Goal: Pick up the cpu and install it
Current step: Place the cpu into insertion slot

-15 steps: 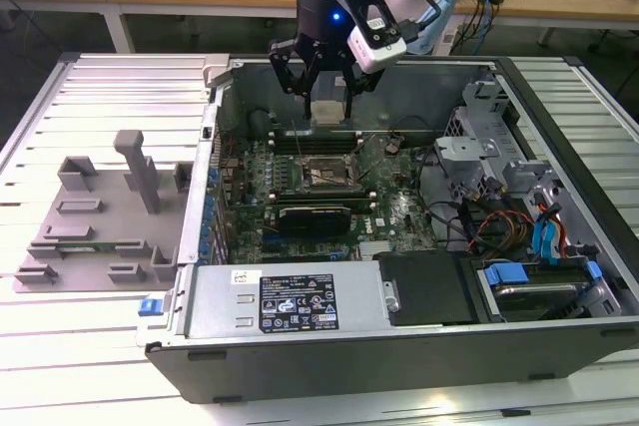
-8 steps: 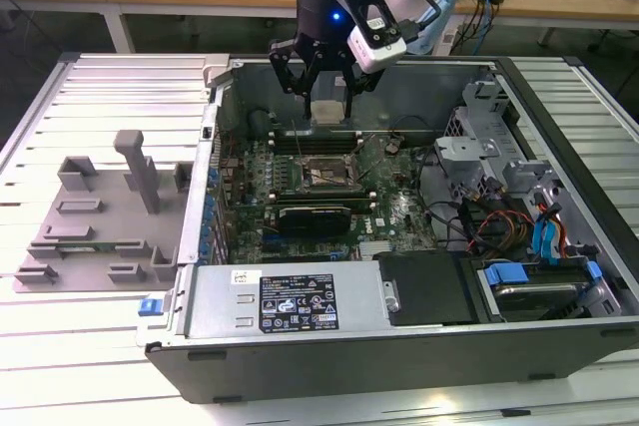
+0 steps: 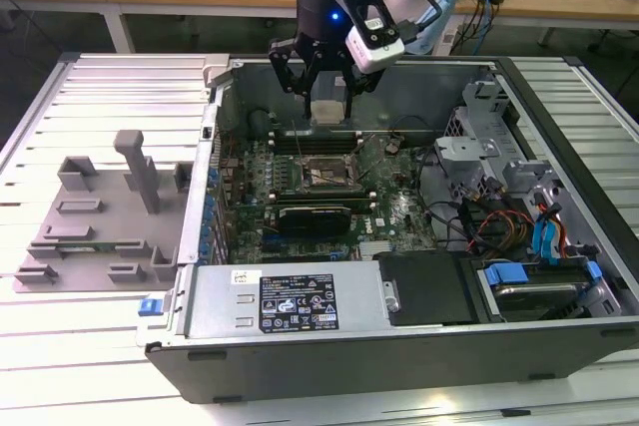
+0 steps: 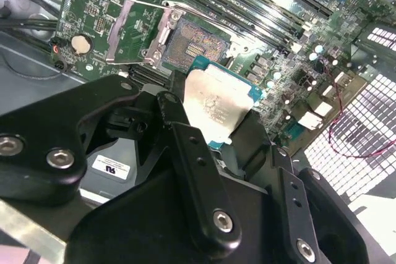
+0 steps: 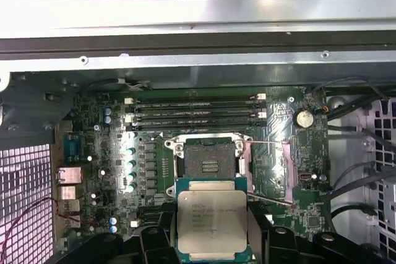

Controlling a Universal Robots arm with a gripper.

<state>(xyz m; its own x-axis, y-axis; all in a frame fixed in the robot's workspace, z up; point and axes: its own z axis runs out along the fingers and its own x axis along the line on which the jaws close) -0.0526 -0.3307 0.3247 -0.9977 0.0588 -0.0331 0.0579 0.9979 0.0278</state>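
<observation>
Here, the pincer (image 3: 327, 107) is clamped on the cpu (image 5: 211, 217), gripping it by two opposite edges with the metal plate facing up. The cpu hangs above the motherboard (image 5: 99, 159) inside the open computer case (image 3: 399, 361), near the socket (image 5: 209, 159) but not yet over it. The socket's retention frame (image 5: 286, 171) stands folded open to one side.

Hazards, as I judge them:
- The grip covers only narrow edges, so a slip or tilt could drop a corner onto the socket contacts and bend them.
- A wrong rotation against the socket keys would prevent seating.
- The raised frame could foul a finger on descent.
</observation>
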